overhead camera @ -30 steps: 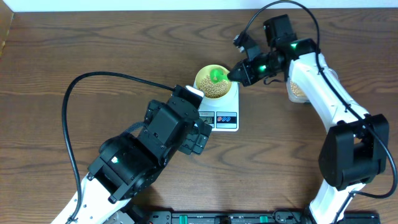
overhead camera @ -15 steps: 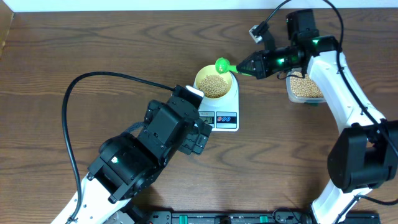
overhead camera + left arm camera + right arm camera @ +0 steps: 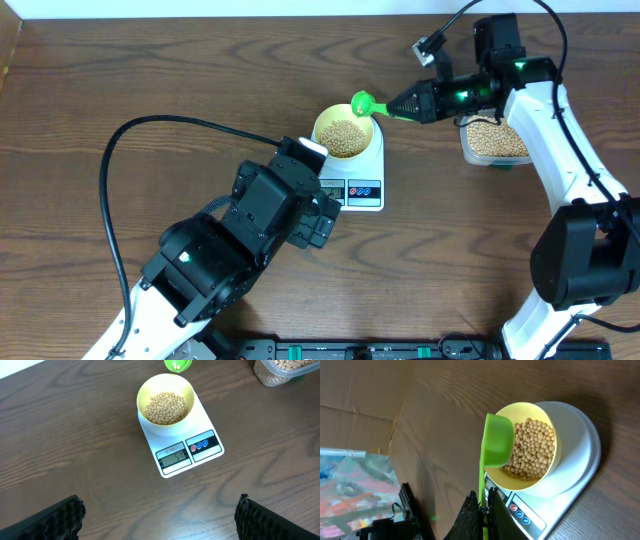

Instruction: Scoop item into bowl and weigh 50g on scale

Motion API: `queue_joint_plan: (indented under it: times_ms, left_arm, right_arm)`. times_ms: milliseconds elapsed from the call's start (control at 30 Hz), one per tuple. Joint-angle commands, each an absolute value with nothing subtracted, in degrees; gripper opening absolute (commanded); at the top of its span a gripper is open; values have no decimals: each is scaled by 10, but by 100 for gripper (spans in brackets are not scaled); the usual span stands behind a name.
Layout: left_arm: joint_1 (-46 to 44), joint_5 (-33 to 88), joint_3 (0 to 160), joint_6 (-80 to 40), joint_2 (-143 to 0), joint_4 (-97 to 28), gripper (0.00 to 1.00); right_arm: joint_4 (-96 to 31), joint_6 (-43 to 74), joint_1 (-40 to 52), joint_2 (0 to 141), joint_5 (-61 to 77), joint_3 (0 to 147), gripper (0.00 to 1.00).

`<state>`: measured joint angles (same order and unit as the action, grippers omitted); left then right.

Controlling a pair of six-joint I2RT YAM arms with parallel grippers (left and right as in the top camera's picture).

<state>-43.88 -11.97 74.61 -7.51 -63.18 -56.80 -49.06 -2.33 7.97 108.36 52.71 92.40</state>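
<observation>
The pale yellow bowl (image 3: 320, 128) stands on the white scale (image 3: 362, 190) and holds a layer of beige beans (image 3: 346, 138). My right gripper (image 3: 412, 103) is shut on the handle of a green scoop (image 3: 362, 102), whose cup hangs just beyond the bowl's far rim. In the right wrist view the scoop (image 3: 497, 442) is beside the bowl (image 3: 555, 442), clamped in the gripper (image 3: 484, 502). My left gripper (image 3: 159, 505) is open and empty over bare table, near the scale (image 3: 202, 457). Its display seems to read 51.
A clear plastic tub (image 3: 492, 140) with more beans stands right of the scale, under my right arm. My left arm's black body covers the table to the front left of the scale. The table's far edge runs along the top of the overhead view.
My right gripper drew the scoop back from over the bowl, to the right and past the far rim, uncovering the tub. The left arm has not moved.
</observation>
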Motion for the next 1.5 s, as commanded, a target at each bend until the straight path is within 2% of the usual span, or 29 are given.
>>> queue_joint_plan:
  times_ms: [0,367,533,900,1467]
  left_arm:
    - [-437,-125,749,-76,-632,-570,98]
    - [-437,-125,749,-76,-632,-570,98]
    - [-437,-125,749,-76,-632,-570,98]
    - [-437,-125,749,-76,-632,-570,98]
    - [-437,-125,749,-76,-632,-570,98]
  right_arm:
    - [-495,-40,94,1069,528,922,1]
    - [-510,-65,91,1068,522,922,1]
    - [-550,-88,116,1068,447,922,1]
    - [-516,-88,181,1073,335,922,1]
    - [-465,-73,189,1120,315,922,1]
